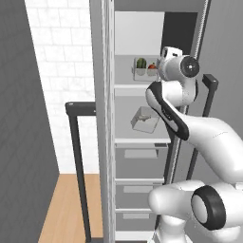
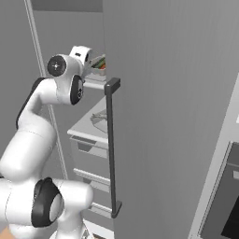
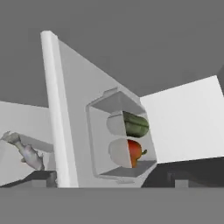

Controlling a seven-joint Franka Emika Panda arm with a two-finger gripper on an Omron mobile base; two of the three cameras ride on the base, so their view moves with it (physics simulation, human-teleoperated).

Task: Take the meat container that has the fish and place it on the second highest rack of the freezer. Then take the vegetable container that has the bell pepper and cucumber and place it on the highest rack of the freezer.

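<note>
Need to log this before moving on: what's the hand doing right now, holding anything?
Hand: open, holding nothing; the vegetable container sits free on the highest rack.

A rendered home kitchen is showing here: an open freezer [image 1: 142, 142] is standing against a white tiled wall [image 1: 61, 71], beside a built-in oven [image 2: 224, 205], on wood flooring [image 1: 64, 209].

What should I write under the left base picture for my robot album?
White robot arm reaching into the open freezer, veggie tray on the top shelf, fish tray below.
</note>
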